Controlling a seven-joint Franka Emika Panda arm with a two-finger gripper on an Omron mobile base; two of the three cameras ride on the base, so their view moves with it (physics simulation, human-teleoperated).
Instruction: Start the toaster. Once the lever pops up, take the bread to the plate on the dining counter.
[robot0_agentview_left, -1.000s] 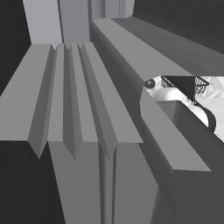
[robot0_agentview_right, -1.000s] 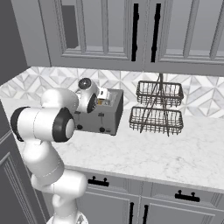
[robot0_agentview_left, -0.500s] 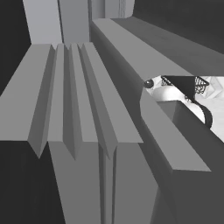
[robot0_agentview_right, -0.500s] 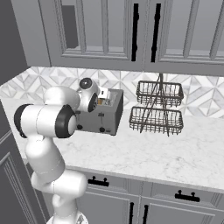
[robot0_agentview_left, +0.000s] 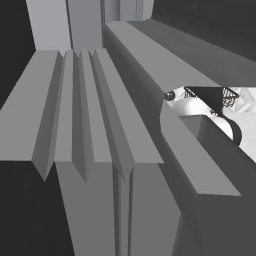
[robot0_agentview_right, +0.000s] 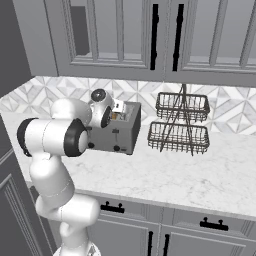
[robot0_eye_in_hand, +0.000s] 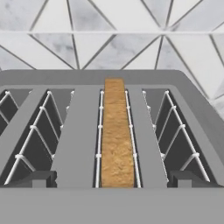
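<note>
The grey toaster (robot0_agentview_right: 119, 134) stands on the marble worktop against the tiled wall. My hand hangs over its right half. Looking down along the gripper, the toaster's top (robot0_eye_in_hand: 83, 131) has several wire-lined slots. The bread (robot0_eye_in_hand: 116, 135), a tan-brown slice seen edge-on, sticks up out of the middle slot. My gripper (robot0_eye_in_hand: 113, 179) is open just above the toaster, one dark fingertip (robot0_eye_in_hand: 37, 178) on each side of the bread's slot, touching nothing. I cannot make out the lever. The plate and the dining counter are out of view.
A two-tier wire basket rack (robot0_agentview_right: 180, 124) stands right of the toaster. Grey upper cabinets (robot0_agentview_right: 150, 40) hang close above. Drawer fronts (robot0_agentview_right: 165, 220) run below the worktop (robot0_agentview_right: 200, 175). A tall grey cabinet side (robot0_agentview_left: 90, 125) blocks the left base view.
The arm's elbow has drifted slightly right. The hand has stayed over the toaster with the jaws wide open.
</note>
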